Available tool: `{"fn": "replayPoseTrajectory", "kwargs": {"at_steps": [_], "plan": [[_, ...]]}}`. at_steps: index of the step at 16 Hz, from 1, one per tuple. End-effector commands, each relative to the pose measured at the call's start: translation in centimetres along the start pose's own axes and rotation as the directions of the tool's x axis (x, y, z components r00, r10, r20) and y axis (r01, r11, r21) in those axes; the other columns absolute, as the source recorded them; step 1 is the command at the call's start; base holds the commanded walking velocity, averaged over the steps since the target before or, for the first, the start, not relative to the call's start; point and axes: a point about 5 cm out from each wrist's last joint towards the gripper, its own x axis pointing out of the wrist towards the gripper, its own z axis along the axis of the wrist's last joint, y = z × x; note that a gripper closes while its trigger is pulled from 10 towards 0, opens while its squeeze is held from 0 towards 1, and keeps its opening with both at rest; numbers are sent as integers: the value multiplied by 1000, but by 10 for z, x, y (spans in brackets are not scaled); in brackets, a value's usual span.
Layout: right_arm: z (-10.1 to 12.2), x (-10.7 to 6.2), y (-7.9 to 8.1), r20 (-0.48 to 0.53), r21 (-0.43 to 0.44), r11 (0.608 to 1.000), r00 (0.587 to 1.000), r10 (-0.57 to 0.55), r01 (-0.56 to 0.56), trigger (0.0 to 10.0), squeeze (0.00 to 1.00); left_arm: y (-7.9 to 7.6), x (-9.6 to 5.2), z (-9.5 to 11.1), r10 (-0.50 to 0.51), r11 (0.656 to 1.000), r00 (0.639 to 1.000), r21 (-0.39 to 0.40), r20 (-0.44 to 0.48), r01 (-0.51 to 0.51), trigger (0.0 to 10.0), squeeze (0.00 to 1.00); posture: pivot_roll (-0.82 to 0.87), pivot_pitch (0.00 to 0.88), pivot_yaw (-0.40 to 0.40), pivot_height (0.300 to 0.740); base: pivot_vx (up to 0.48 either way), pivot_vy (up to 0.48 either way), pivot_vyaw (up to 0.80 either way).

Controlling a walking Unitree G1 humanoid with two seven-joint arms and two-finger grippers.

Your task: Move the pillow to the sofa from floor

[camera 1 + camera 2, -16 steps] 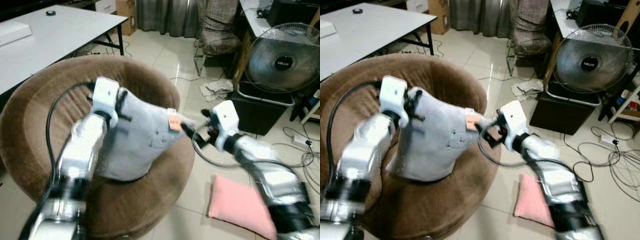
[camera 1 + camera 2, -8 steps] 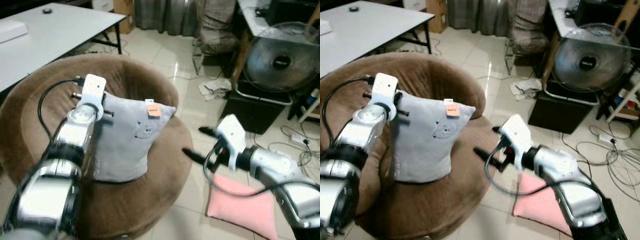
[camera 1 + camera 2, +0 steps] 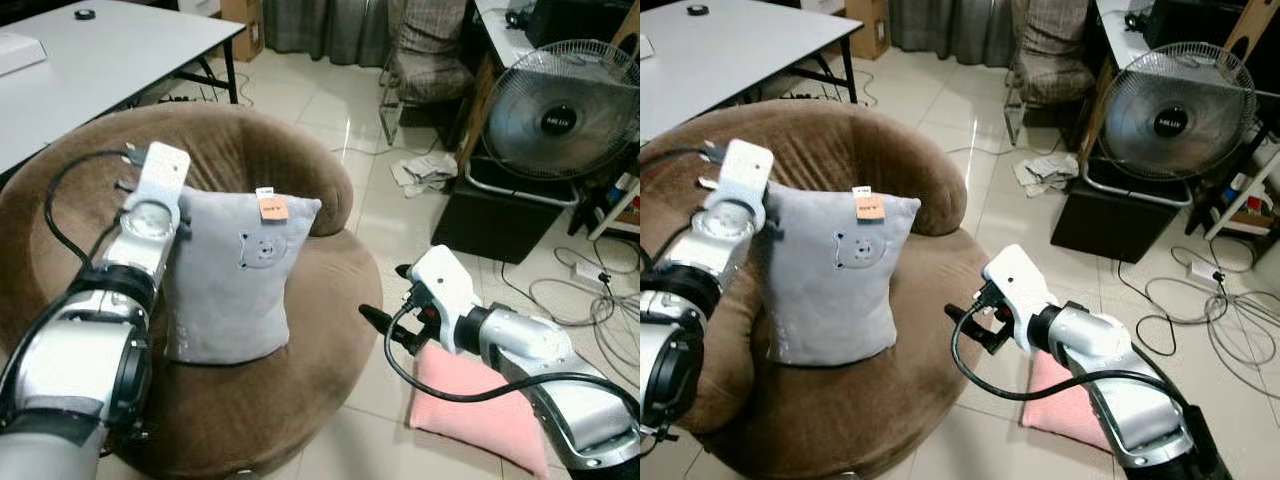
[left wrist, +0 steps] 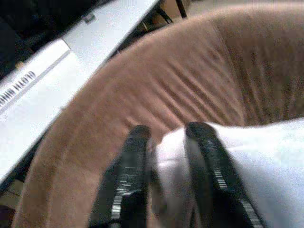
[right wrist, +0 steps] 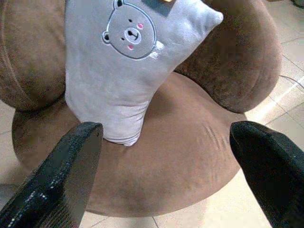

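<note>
Standing upright in the head views, the grey pillow point(image 3: 236, 275) sits on the seat of the round brown sofa point(image 3: 330, 300), leaning against its backrest, orange tag at its top edge. Left gripper point(image 3: 178, 222) is at the pillow's upper corner; right gripper point(image 3: 385, 300) hangs over the sofa's front edge, apart from the pillow, with a pink pillow point(image 3: 480, 405) on the floor tiles just beside the sofa (fan point(image 3: 560, 110) and white table point(image 3: 90, 60) further back). Left wrist view: both fingers point(image 4: 130, 185) pinch a fold of grey fabric, sofa back behind. Right wrist view: fingers point(image 5: 61, 175) spread wide, nothing between them, bear-face pillow ahead on the seat.
</note>
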Motion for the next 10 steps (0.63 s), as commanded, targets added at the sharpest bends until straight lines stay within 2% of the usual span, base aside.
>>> {"fn": "replayPoseTrajectory", "kwargs": {"at_steps": [1,7,8,9,10], "plan": [[3,-1,-3,-5,-7,1000,1000,-30,30,10000,0,4,1,12,31,999,998,23,46,-32,10000,1000,-79,28,-45,740,0,0,0],[8,5,-9,9,-9,999,999,-47,47,10000,0,17,3,25,73,997,993,-1,89,-73,10000,1000,-80,1,-51,740,0,0,0],[8,7,-10,9,-10,999,999,-50,50,10000,0,18,3,26,77,997,993,-14,95,-76,10000,1000,-75,0,-47,740,0,0,0],[7,8,-11,12,-11,998,998,-60,60,10000,0,13,3,30,44,997,993,-62,110,-37,10000,1000,-70,0,-40,740,0,0,0],[7,8,-11,15,-10,998,997,-69,69,10000,0,9,3,32,13,996,992,-92,125,-2,10000,396,-70,0,-40,740,0,0,0]]}}
